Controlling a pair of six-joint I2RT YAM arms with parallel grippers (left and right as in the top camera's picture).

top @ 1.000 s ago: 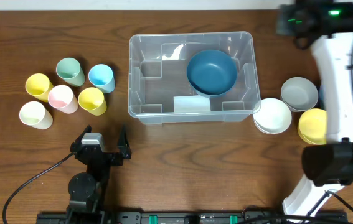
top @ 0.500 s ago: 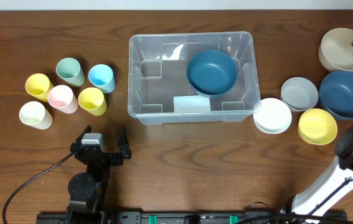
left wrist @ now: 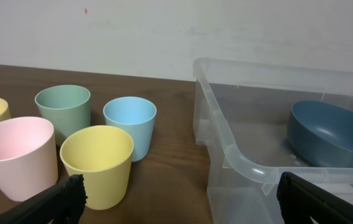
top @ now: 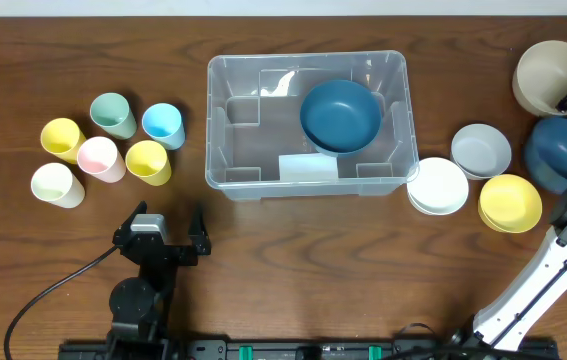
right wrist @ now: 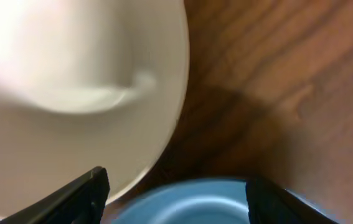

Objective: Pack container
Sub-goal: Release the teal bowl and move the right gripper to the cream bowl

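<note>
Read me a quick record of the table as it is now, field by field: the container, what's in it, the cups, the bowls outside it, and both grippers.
container: clear bin, mid-table, no lid on it
inside: one dark blue bowl, right half
cups: six, clustered left of the bin
outside, right: white bowl, grey bowl, yellow bowl, blue bowl, beige bowl
left gripper: open, empty, near the front edge
right gripper: open, between the beige and blue bowls
</note>
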